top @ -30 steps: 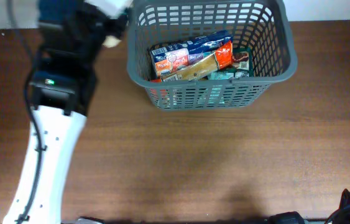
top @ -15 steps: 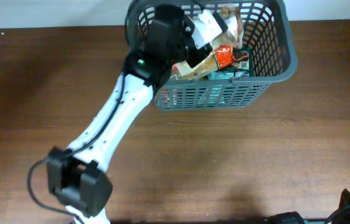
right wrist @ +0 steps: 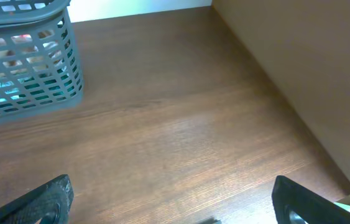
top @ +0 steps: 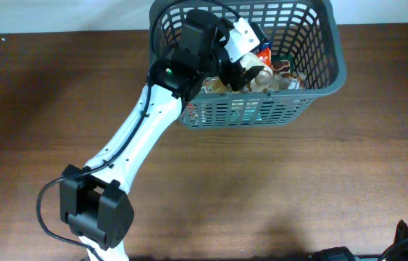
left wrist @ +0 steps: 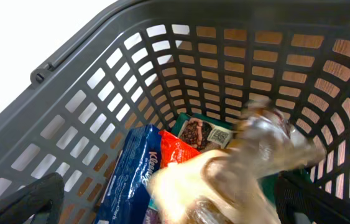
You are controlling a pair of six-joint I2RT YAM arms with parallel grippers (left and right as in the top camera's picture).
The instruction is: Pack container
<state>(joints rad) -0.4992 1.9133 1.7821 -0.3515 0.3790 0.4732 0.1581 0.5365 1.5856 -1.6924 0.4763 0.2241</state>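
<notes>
basket (top: 261, 112): dark grey, with slotted sides and a thick rim; it stands on the brown wooden surface (top: 261, 188) at the far edge, right of centre in the overhead view
basket contents: a blue packet (left wrist: 131, 174), a red packet (left wrist: 184, 152) touching it, and a dark green packet (left wrist: 202, 134) with a white label just behind them, all low against the far wall (left wrist: 237, 56)
left arm (top: 135, 138): white, it runs from the near left of the surface up and over the basket's left rim, with its dark wrist above the packets
left fingers (left wrist: 25, 199): spread wide, one at each lower corner of the wrist view, inside the basket's mouth; released, clamping nothing
pale packet (left wrist: 249, 155): clear and yellowish, badly blurred, in the gap between the left fingers and above the blue and red packets; whether it touches either finger cannot be told
right fingers (right wrist: 47, 199): spread wide, released, nothing between them; they hang over bare surface (right wrist: 181, 124) well to the right of the basket
right wrist view: the basket (right wrist: 32, 87) sits at upper left, with red and teal showing through its slots; a plain brown panel (right wrist: 299, 74) rises along the right side
</notes>
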